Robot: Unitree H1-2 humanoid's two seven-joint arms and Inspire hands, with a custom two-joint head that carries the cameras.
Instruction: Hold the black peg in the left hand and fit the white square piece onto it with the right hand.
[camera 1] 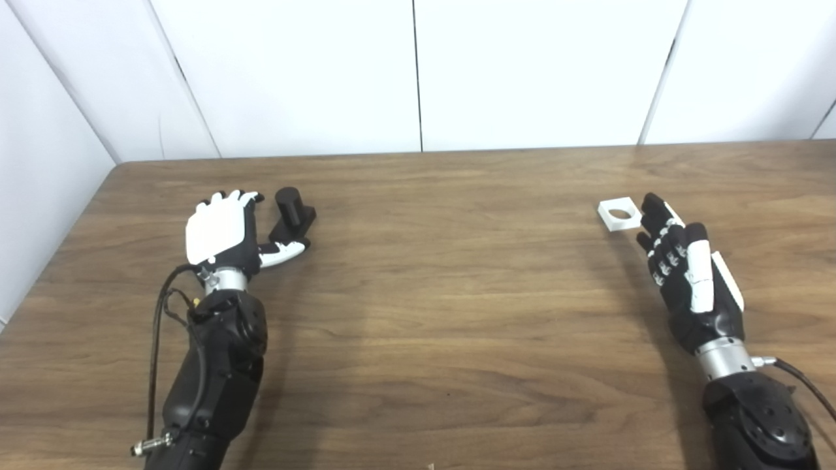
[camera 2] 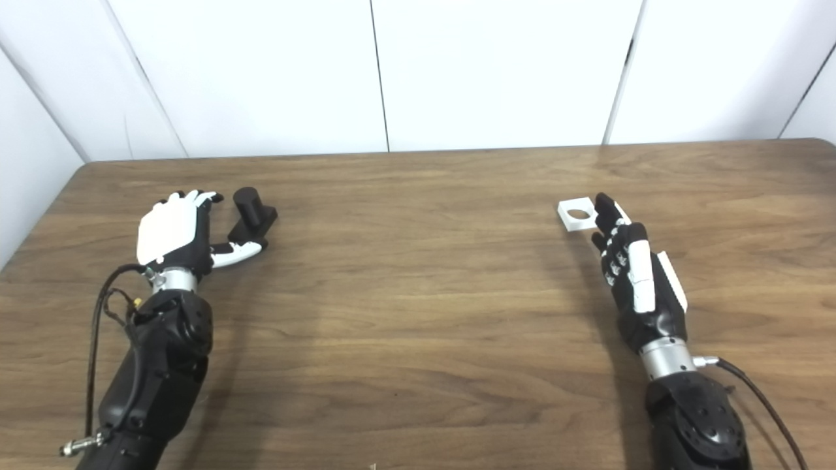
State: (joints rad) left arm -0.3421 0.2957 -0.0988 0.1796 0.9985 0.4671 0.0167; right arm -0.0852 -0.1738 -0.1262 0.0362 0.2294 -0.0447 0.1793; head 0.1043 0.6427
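The black peg (camera 1: 292, 213), a short cylinder on a black base, stands on the wooden table (camera 1: 444, 294) at the left. My left hand (camera 1: 225, 232) lies open just left of it, thumb stretched out on the near side of the peg's base, fingers not closed on it. At the right lies the white square piece (camera 1: 619, 213) with a round hole, flat on the table. My right hand (camera 1: 686, 274) is open, its fingertips reaching the piece's right edge; I cannot tell if they touch it.
White wall panels (camera 1: 418, 72) rise behind the table's far edge. The table's left edge runs well to the left of my left arm. Cables hang by both wrists.
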